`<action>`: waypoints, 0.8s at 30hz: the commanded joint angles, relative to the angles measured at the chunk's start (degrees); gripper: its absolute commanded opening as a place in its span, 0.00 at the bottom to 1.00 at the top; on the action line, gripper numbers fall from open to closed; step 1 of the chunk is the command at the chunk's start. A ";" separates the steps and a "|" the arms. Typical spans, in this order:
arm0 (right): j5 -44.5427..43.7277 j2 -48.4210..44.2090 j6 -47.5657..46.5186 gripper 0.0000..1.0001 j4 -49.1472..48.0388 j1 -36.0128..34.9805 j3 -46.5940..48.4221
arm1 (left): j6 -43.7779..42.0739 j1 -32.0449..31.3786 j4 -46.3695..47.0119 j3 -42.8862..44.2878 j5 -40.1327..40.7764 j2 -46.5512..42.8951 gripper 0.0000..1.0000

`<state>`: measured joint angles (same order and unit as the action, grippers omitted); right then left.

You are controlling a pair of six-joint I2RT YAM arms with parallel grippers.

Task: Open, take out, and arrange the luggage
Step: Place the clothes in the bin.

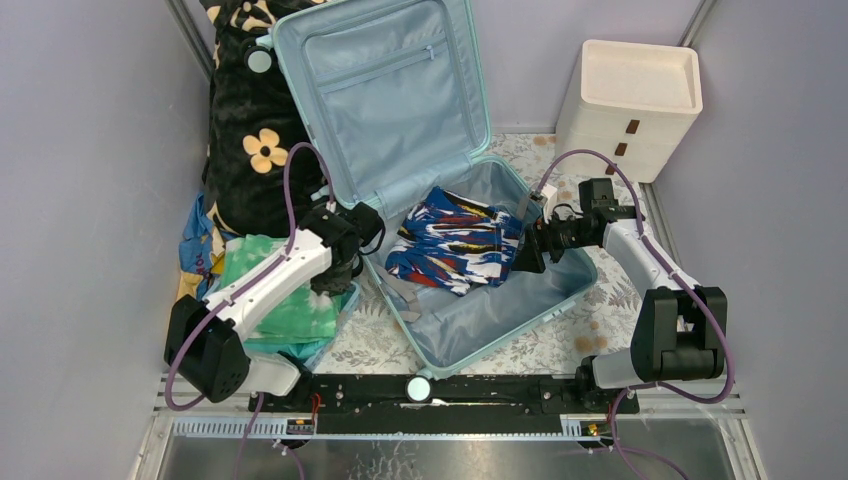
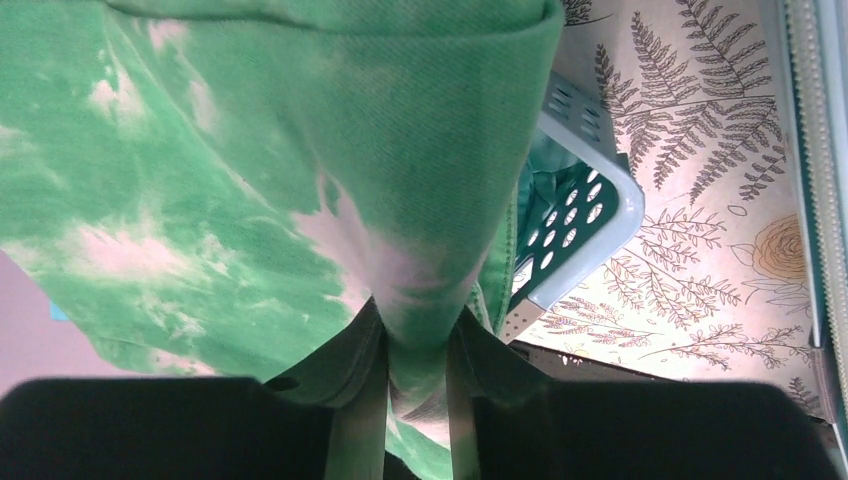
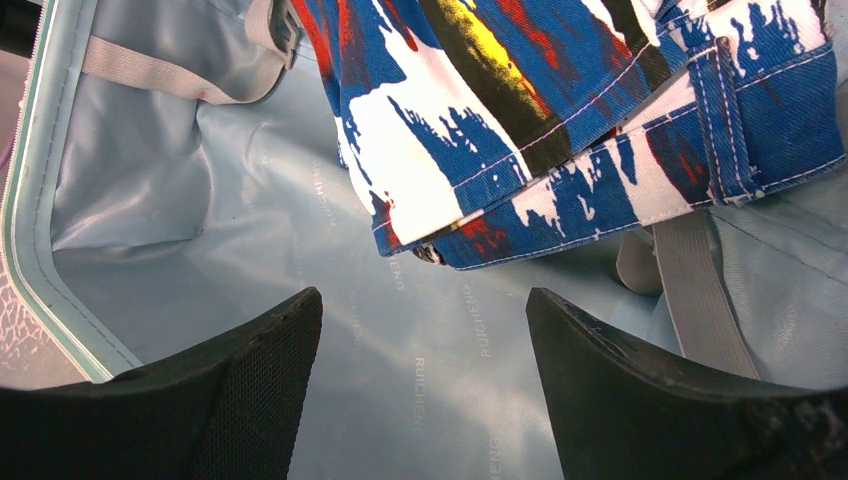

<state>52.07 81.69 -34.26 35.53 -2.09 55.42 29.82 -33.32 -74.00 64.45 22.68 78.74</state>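
Luggage sits mid-table, wide open: base flat, lid propped up behind it and leaning back toward the far-left. Wheeled end faces left, toward the left arm; the opposite end faces right, toward the cream drawer unit. Long axis follows the hinge line, roughly L-R, w/ the right end angled a bit farther from me.

A blue/white/red/yellow print garment lies bunched in the base, over a grey strap.

Left gripper is off the case's left side, pinching a fold of green tie-dye cloth. The fabric is squeezed between the fingers and hangs over the small blue basket, which sits on the fern-print table cover.

Right gripper is inside the base at its right side. Jaws are spread, nothing between them, pointed at the print garment's edge and just short of it above the lining.

A black floral blanket is piled far-left, beside the lid.
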 commanded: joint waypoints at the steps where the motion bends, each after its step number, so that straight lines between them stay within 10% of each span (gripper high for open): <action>1: 1.80 -1.89 -0.99 0.82 0.96 0.07 1.89 | -1.62 -0.18 -2.70 -0.03 -2.26 0.44 0.32; 14: 2.58 -2.20 -1.66 0.82 1.04 0.07 1.72 | -1.57 -0.12 -2.10 12.50 -2.91 -5.72 0.88; 24: 8.43 -5.25 4.29 0.82 -8.19 0.00 -1.23 | -5.62 -0.11 35.70 -0.12 -14.68 -24.58 0.99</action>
<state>54.70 79.24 -34.13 34.30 -2.09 55.20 26.02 -33.34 -60.53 71.50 13.91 59.79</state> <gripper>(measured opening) 0.822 0.984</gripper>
